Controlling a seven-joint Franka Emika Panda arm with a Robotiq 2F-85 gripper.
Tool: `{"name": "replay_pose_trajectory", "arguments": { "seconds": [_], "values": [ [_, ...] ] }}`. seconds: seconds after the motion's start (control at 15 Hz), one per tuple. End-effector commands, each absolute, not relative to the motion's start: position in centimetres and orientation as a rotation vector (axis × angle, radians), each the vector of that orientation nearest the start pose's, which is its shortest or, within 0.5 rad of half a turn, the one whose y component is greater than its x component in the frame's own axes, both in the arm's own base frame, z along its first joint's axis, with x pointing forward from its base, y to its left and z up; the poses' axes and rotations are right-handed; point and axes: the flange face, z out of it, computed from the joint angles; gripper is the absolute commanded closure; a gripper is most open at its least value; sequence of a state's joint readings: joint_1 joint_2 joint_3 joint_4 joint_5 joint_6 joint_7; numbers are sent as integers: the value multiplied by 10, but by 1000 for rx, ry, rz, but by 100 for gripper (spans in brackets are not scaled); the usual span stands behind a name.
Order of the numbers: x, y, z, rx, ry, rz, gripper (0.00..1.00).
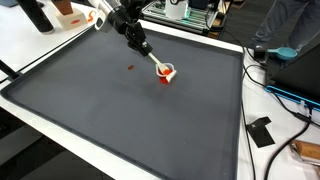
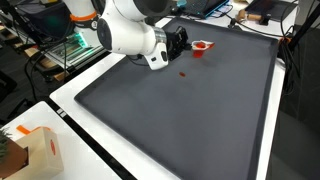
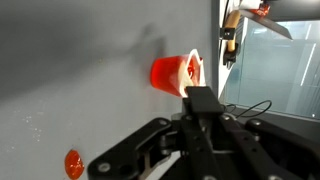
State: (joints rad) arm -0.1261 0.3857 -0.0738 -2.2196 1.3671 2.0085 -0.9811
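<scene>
- Red plastic cup (image 3: 172,74), standing upright at the far end of the dark grey mat (image 1: 120,130), could tip over if nudged.
- Black gripper (image 1: 153,63) sits at its rim; I cannot tell the jaw spread.

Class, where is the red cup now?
In an exterior view the red cup sits on the dark mat, right by the tool, near a small red spot.

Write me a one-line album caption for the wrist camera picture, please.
From the wrist: jaws right beside a small red cup on a grey mat, a little red disc lying apart.
</scene>
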Motion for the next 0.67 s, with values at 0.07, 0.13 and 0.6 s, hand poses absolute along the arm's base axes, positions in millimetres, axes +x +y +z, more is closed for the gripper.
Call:
{"name": "replay_pose_trajectory", "arguments": {
  "seconds": [0.07,0.13,0.6],
  "values": [
    [520,-49,189,-2001,333,-130,97],
    [521,-50,190,-1996,340,-128,97],
    [529,-57,211,-1951,336,-149,97]
  ]
}}
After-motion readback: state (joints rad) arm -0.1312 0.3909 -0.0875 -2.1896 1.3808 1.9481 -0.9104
